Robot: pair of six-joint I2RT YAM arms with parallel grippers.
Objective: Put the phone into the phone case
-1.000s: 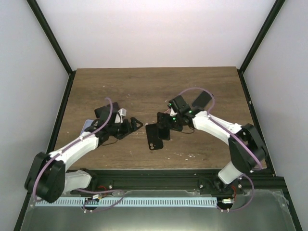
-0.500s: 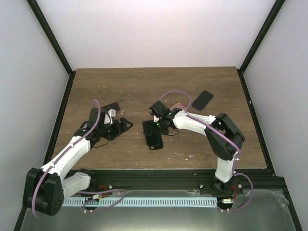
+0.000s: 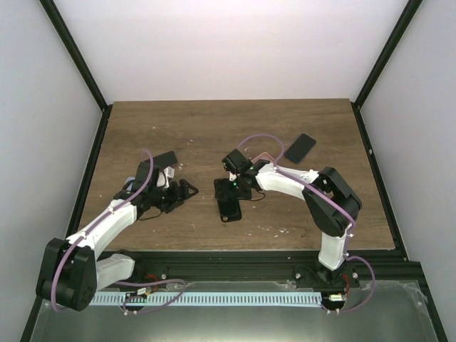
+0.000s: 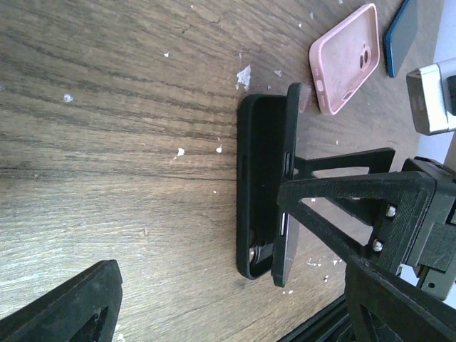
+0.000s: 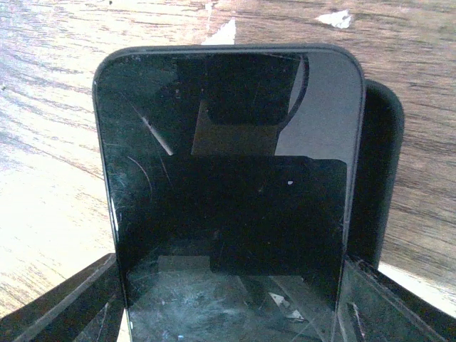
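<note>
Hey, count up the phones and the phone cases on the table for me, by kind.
Phones: 3, the black phone, the blue phone and the dark phone by the left gripper
Phone cases: 3, the black case, the pink case and the light blue case
Total: 6

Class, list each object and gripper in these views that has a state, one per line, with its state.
phone: gripped, tilted, only partly in the black case
black case: open side up, phone not seated
pink case: open side up, empty
dark blue phone: lying flat, untouched
dark phone by the left gripper: lying flat
light blue case: partly hidden by the left arm
right gripper: shut on the phone
left gripper: open, empty
</note>
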